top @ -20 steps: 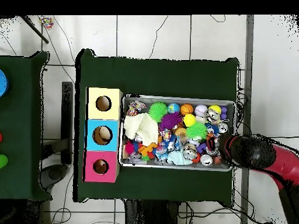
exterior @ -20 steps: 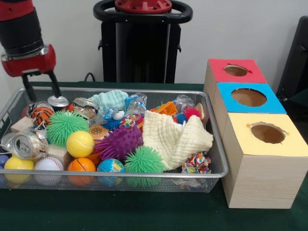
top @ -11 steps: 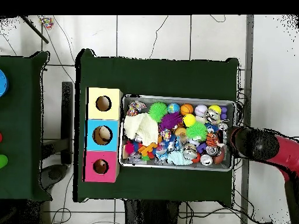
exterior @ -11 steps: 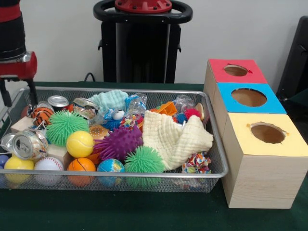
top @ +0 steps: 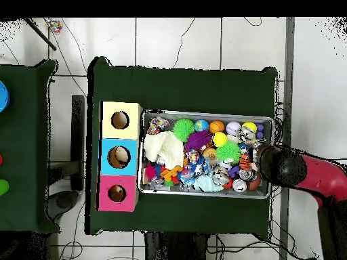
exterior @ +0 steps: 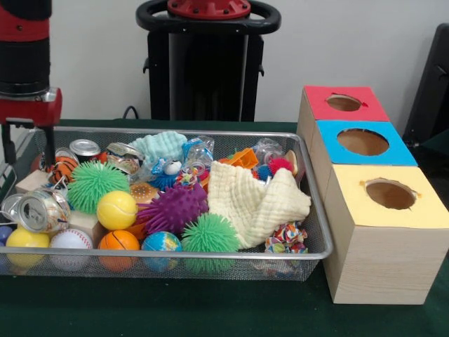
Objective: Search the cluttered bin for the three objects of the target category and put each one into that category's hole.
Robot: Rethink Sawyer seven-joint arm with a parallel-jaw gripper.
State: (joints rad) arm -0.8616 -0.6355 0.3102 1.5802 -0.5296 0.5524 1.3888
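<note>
Since half a second ago, the gripper (exterior: 28,146) has slid a little rightward in the front view, back over the bin's (exterior: 175,130) left end; a second ago it hung further right, above the upright can (exterior: 85,148). Nothing else has shifted. Its two thin black fingers (exterior: 49,144) now hang well apart and hold nothing, one outside the bin's left wall, the other just inside it near the tiger-striped ball (exterior: 63,167).

Left to right in the front view, the bin's left end holds a crushed can (exterior: 42,209) lying on its side, a yellow ball (exterior: 24,237), a baseball (exterior: 70,240) and a wooden block (exterior: 31,180). Next come a green spiky ball (exterior: 95,184), a smooth yellow ball (exterior: 116,209) and a small basketball (exterior: 118,241). Toward the middle sit a purple spiky ball (exterior: 172,208), a globe ball (exterior: 161,243) and a second green spiky ball (exterior: 210,235), with a teal cloth (exterior: 161,145) and crumpled plastic behind them. A cream cloth (exterior: 256,200) drapes across the right half, an orange toy (exterior: 242,157) behind it and a patterned fabric ball (exterior: 287,235) at the near right corner.

Right of the bin stand three boxes, each with a round hole on top: red (exterior: 344,103) farthest, blue (exterior: 363,142) in the middle, yellow (exterior: 390,194) nearest. Which category is wanted I cannot tell.

Overhead, the arm (top: 305,172) reaches the bin's right end.
</note>
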